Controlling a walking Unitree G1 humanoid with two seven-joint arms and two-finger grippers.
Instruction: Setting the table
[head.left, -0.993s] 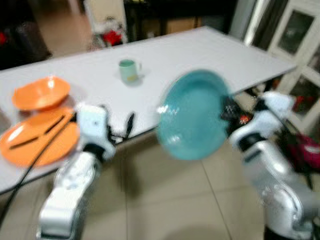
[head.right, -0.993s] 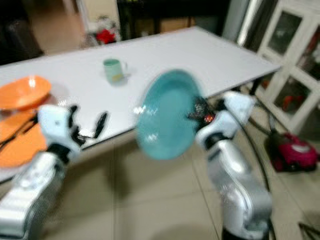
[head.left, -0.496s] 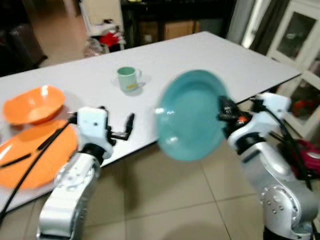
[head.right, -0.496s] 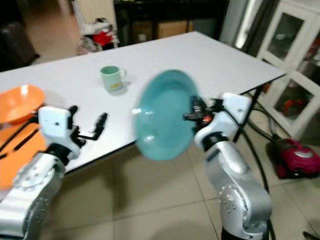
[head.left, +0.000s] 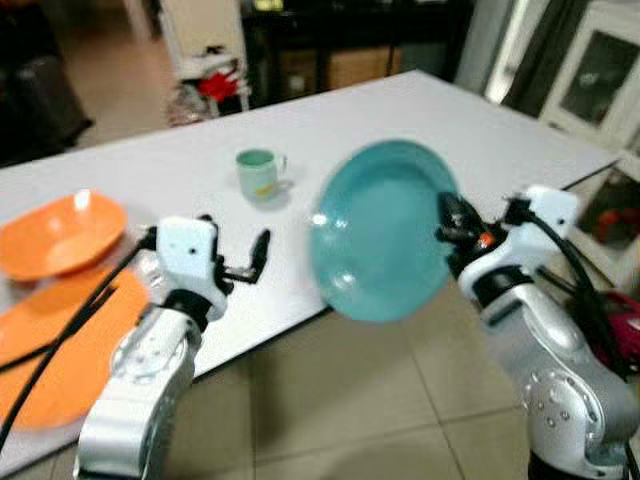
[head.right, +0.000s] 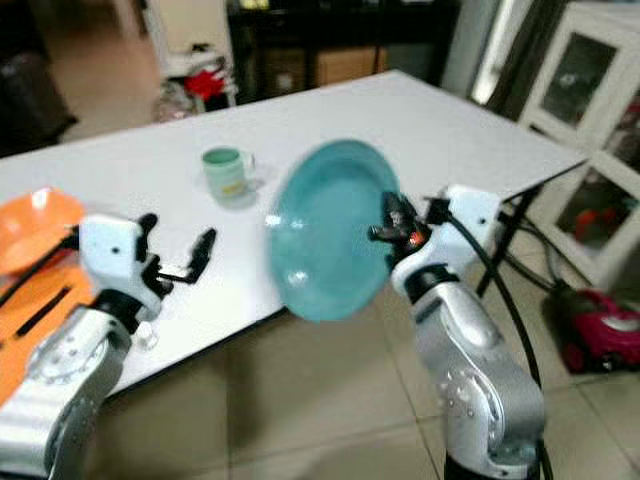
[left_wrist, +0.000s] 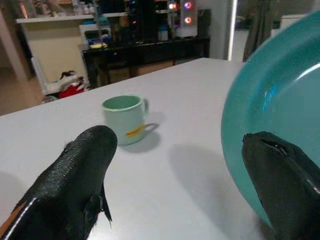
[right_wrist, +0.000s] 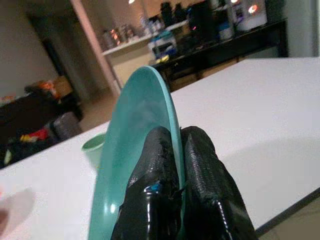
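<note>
My right gripper (head.left: 447, 225) is shut on the rim of a teal plate (head.left: 380, 230), held tilted on edge above the white table's (head.left: 420, 110) near edge. In the right wrist view both black fingers (right_wrist: 160, 200) pinch the teal plate (right_wrist: 135, 150). My left gripper (head.left: 235, 262) stands open and empty over the table's front edge, left of the plate. A pale green mug (head.left: 256, 173) stands on the table behind both grippers; the mug (left_wrist: 125, 117) sits between the left fingers (left_wrist: 75, 185) in the left wrist view.
An orange bowl (head.left: 55, 235) and an orange plate (head.left: 50, 360) lie at the table's left end. A black cable (head.left: 60, 335) crosses the orange plate. A white glass-door cabinet (head.left: 600, 90) stands at the right, with a red object (head.right: 605, 335) on the tiled floor.
The view has shifted, so the table and orange dishes sit lower and further left. The teal plate has kept its height and stays gripped. The left gripper keeps its open pose.
</note>
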